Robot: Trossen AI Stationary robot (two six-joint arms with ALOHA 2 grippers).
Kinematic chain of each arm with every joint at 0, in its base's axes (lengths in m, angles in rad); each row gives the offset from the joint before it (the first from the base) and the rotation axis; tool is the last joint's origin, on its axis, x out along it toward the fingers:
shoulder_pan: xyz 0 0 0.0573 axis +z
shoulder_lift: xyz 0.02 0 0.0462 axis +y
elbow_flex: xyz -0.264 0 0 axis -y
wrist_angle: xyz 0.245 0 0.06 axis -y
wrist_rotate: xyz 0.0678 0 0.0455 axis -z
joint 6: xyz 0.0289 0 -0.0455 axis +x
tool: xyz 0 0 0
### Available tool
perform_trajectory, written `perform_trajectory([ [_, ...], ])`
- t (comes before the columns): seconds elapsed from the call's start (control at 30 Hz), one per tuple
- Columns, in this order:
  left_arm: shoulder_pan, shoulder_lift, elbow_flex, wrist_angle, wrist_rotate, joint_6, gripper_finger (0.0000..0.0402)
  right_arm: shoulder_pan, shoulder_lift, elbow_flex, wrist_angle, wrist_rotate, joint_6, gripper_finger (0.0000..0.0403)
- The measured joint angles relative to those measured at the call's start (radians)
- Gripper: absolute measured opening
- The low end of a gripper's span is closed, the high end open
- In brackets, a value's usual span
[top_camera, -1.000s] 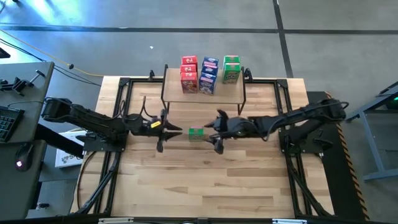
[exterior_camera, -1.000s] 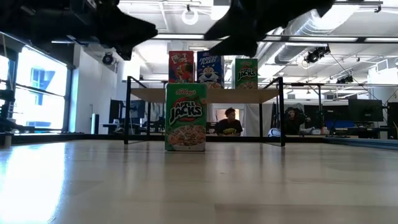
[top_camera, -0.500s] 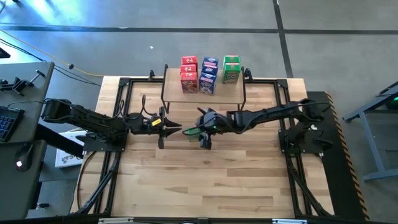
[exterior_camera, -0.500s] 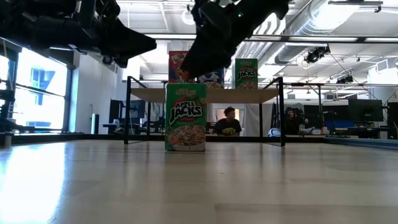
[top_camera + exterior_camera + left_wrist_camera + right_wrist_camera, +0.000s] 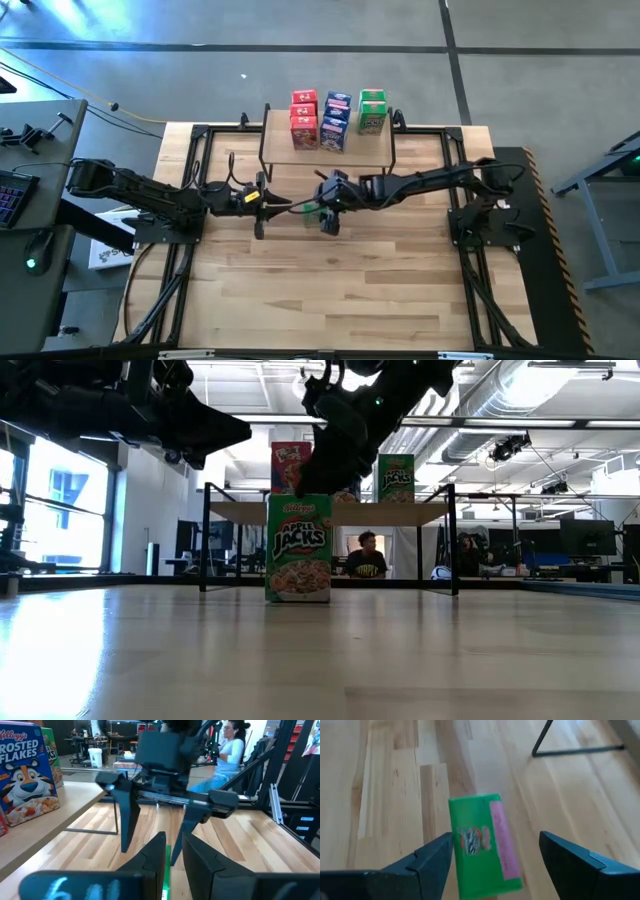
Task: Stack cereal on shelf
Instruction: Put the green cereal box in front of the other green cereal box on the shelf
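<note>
— While the right gripper (image 5: 322, 207) hangs spread wide over a green cereal box (image 5: 298, 548) standing before the shelf (image 5: 327, 146), what does it hold?
— Nothing. The left gripper (image 5: 283, 208), nearly closed and empty, points at that box.

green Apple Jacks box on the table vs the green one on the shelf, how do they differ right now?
The Apple Jacks box on the table stands alone on the slatted tabletop, between the open fingers of the right hand. The green box on the shelf stands on the shelf, beside the blue and red boxes, with no hand near. Both are upright, with the same print.
</note>
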Motion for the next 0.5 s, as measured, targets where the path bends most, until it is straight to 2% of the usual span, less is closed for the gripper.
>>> perform_trajectory([
  [0.17, 0.0, 0.0, 0.0, -0.001, 0.0, -0.001, 0.0053, -0.02, 0.017, 0.0, -0.013, -0.064, 0.014, 0.0278],
  [0.3, 0.0, 0.0, 0.0, -0.007, 0.0, -0.001, 0.0053, -0.02, 0.035, 0.001, -0.019, -0.071, 0.018, 0.0274],
  [0.5, 0.0, 0.0, 0.0, -0.01, 0.0, -0.001, 0.0053, -0.02, 0.058, 0.0, -0.024, -0.138, 0.018, 0.0236],
])
